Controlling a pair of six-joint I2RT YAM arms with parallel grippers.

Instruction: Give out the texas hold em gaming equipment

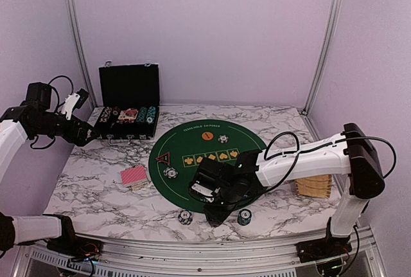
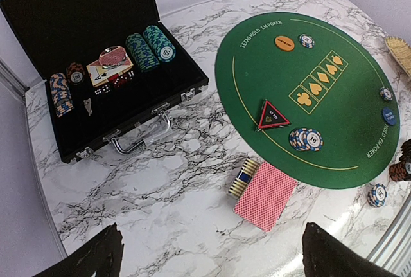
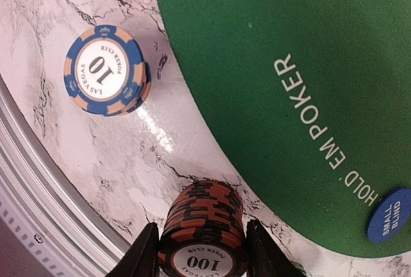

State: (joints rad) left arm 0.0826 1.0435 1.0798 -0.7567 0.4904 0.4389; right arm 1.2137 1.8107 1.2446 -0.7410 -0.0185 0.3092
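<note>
Left tool (image 2: 212, 258) near case (image 2: 77, 7) of chips (image 2: 151, 47)

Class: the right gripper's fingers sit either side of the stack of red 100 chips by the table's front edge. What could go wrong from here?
The red 100 stack is many loose chips. Squeezed from two sides only by the right gripper, some might slip out or the stack might topple. It stands close to the table's front rail, so spilled chips could roll off. The blue 10 stack lies nearby and could be knocked.
</note>
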